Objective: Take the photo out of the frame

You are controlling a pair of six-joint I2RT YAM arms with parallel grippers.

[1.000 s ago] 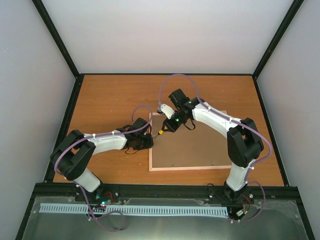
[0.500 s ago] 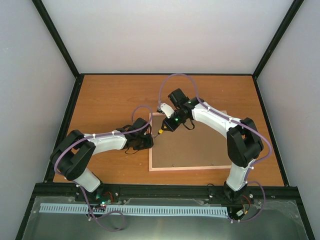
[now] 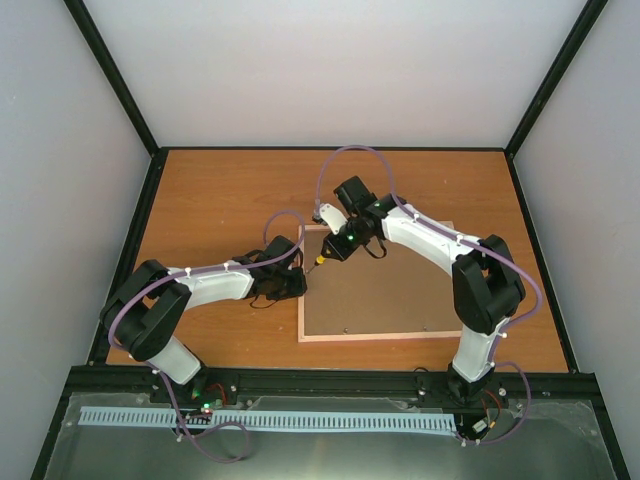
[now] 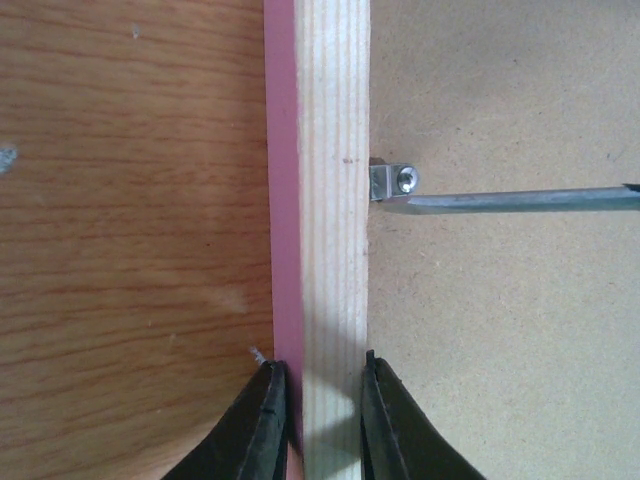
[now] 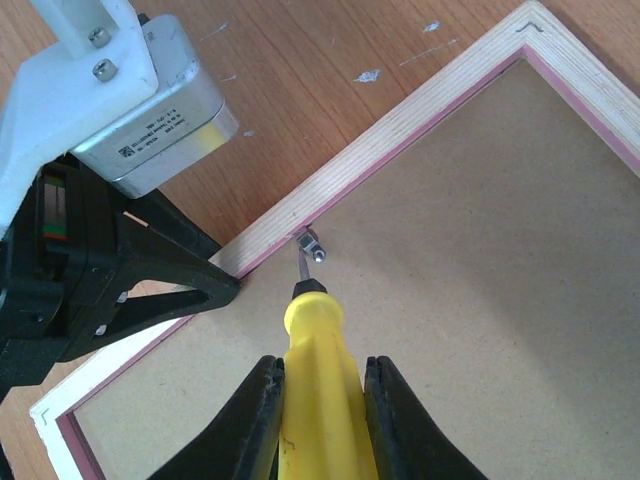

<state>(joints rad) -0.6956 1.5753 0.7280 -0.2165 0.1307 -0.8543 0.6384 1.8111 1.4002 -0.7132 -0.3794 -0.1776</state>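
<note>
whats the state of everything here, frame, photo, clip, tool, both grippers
frame: flat on the table, back side up, left rail pinched
board: seated in the frame
photo: not visible, cannot tell
clip: on the rail's inner edge, over the board
screwdriver: gripped, tip at the clip
left gripper: shut on the rail
right gripper: shut on the yellow handle

the frame (image 4: 330,250) is showing a pink edge over pale grained wood; the screwdriver handle (image 5: 318,380) is glowing yellow.
</note>
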